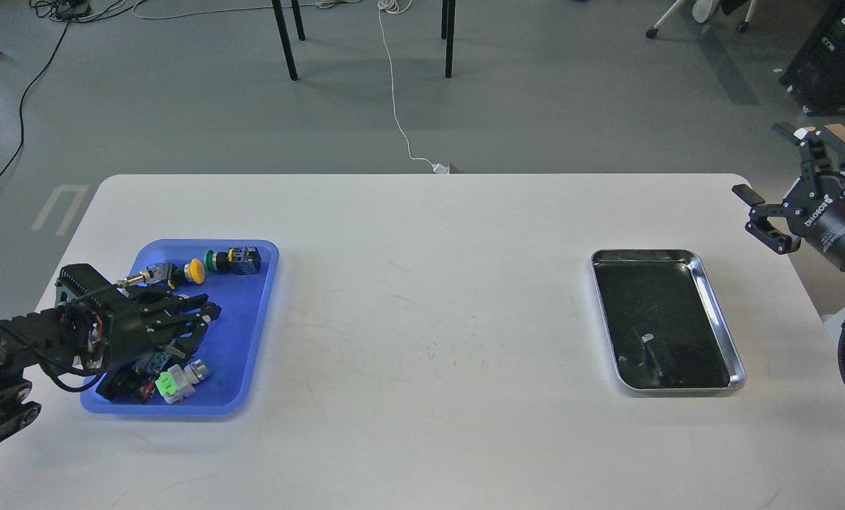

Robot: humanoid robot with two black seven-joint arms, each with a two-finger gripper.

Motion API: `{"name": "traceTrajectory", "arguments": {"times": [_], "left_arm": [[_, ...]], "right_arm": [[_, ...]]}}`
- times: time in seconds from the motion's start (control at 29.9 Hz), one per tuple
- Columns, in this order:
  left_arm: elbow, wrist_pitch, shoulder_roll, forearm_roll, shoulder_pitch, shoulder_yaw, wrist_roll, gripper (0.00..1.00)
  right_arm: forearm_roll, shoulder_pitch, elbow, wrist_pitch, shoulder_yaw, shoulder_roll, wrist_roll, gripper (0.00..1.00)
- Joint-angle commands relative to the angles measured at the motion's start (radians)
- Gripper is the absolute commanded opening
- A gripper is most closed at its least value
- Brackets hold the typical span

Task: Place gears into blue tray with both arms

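Note:
The blue tray (246, 320) lies at the table's left side. My left gripper (202, 327) hangs over the tray's middle, pointing right; its dark fingers overlap, so I cannot tell whether they are open or hold anything. No gears can be made out anywhere in view; any in the tray or in the gripper are too small or hidden. My right gripper (763, 161) stands open with nothing in it, raised beyond the table's right edge, far from both trays.
Push-button switches lie in the blue tray: a yellow-capped one (195, 270), a green-capped one (215, 261) and a light-green one (170, 383). A shiny steel tray (721, 313) sits at the right. Chair legs and cables are on the floor behind.

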Motion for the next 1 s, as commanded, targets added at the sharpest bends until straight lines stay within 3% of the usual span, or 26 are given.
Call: {"name": "traceTrajectory", "arguments": {"times": [0.0,0.07,0.23,0.33,0.47,0.6,0.7,0.84,0.97], "left_arm": [[0.000,0.001,-0.002,0.000,0.003,-0.001,-0.018,0.52],[0.000,0.001,-0.002,-0.021,0.003,-0.003,-0.020,0.64],[0.000,-0.001,0.006,-0.180,-0.015,-0.016,-0.021,0.79],[0.000,-0.004,0.010,-0.406,-0.067,-0.041,-0.024,0.90],[0.000,-0.013,0.009,-0.793,-0.148,-0.064,-0.036,0.98],[0.000,-0.044,0.006,-1.148,-0.217,-0.064,-0.036,0.98],[0.000,-0.123,-0.006,-1.334,-0.266,-0.082,-0.036,0.98],[0.006,-0.199,-0.095,-1.540,-0.290,-0.200,-0.029,0.98],[0.029,-0.370,-0.120,-1.705,-0.282,-0.298,-0.013,0.98]], "right_arm": [[0.000,0.003,0.000,0.000,0.002,0.007,0.000,0.97],[0.000,0.003,0.000,0.000,0.002,0.007,0.000,0.97],[0.000,0.003,-0.001,0.000,0.003,0.007,0.000,0.97],[0.000,0.006,-0.004,-0.004,0.037,0.008,0.002,0.97],[0.000,0.003,-0.032,-0.028,0.133,0.045,0.000,0.99],[0.000,0.021,-0.122,-0.097,0.178,0.146,-0.005,0.99],[0.000,0.066,-0.151,-0.142,0.199,0.205,-0.011,0.99],[0.003,0.107,-0.156,-0.150,0.242,0.252,-0.012,0.99],[0.003,0.109,-0.156,-0.144,0.342,0.321,-0.026,0.99]]}}
